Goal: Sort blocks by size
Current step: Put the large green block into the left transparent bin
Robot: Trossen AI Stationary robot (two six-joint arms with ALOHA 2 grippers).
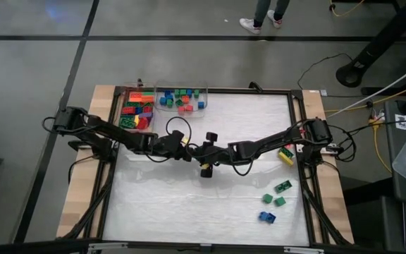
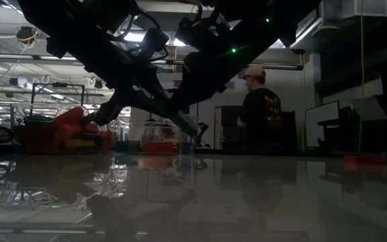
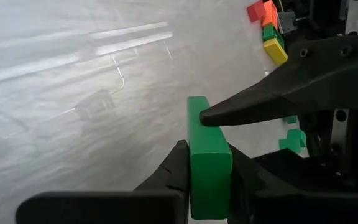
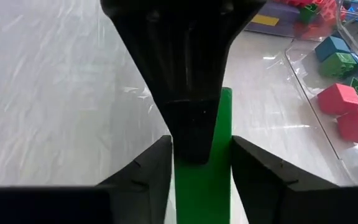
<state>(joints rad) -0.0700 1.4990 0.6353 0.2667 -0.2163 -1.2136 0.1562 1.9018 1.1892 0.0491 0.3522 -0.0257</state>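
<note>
High view shows me both arms meeting over the middle of the table, wrists nearly touching. My left gripper is clamped shut on a long green block, its fingers pressed against the block's two sides. My right gripper sits around the same green block from the other end; its jaws stand partly apart, flanking the block, and I cannot tell whether they touch it. The block hangs above the table between the two grippers.

At the far left corner I see two clear trays: one with mostly red, orange and green blocks, one with blue, green and red ones. A yellow block and a few green and blue ones lie loose near the right edge.
</note>
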